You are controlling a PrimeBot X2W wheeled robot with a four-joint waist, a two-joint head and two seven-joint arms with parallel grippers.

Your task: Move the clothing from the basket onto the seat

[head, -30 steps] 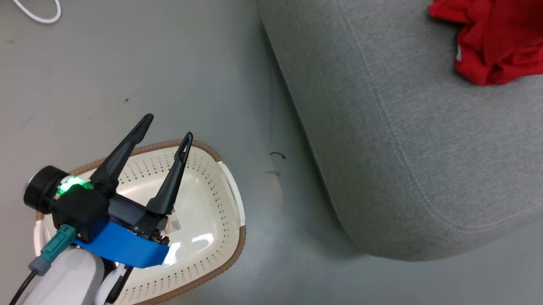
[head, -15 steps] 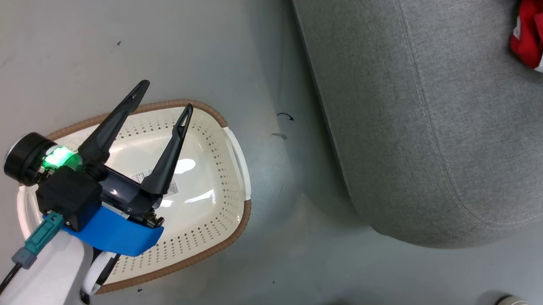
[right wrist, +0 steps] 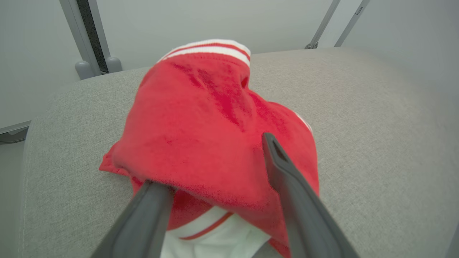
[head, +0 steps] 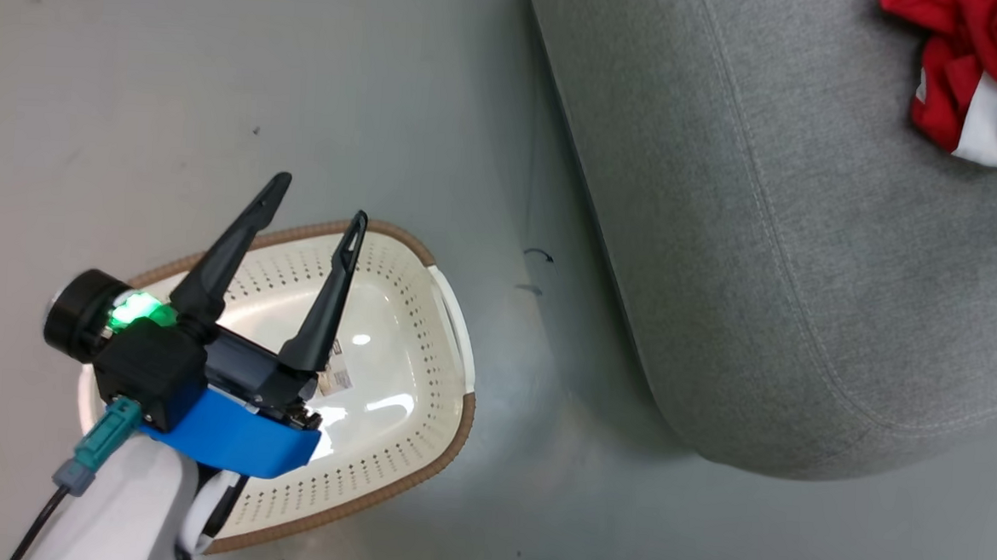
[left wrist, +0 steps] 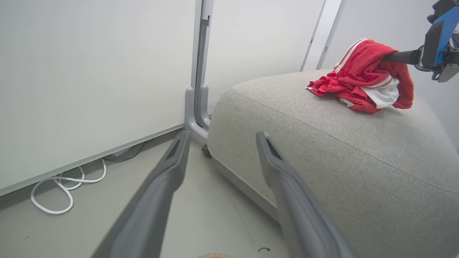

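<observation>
White cable (left wrist: 53, 204) loops on the smooth grey floor (head: 218, 86) by the wall. Crumpled red-and-white clothing (right wrist: 215, 107) lies heaped on the rounded fabric seat (head: 765, 243). The right end effector (right wrist: 211, 160) is released, its fingers (right wrist: 287, 186) spread, one tip seemingly tucked beneath the cloth. The left end effector (head: 320, 198), also released, hovers over the perforated oval basket (head: 427, 344).

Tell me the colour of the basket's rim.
Brown, with a woven look, the rim edges the cream-white basket. It shows best in the head view.
</observation>
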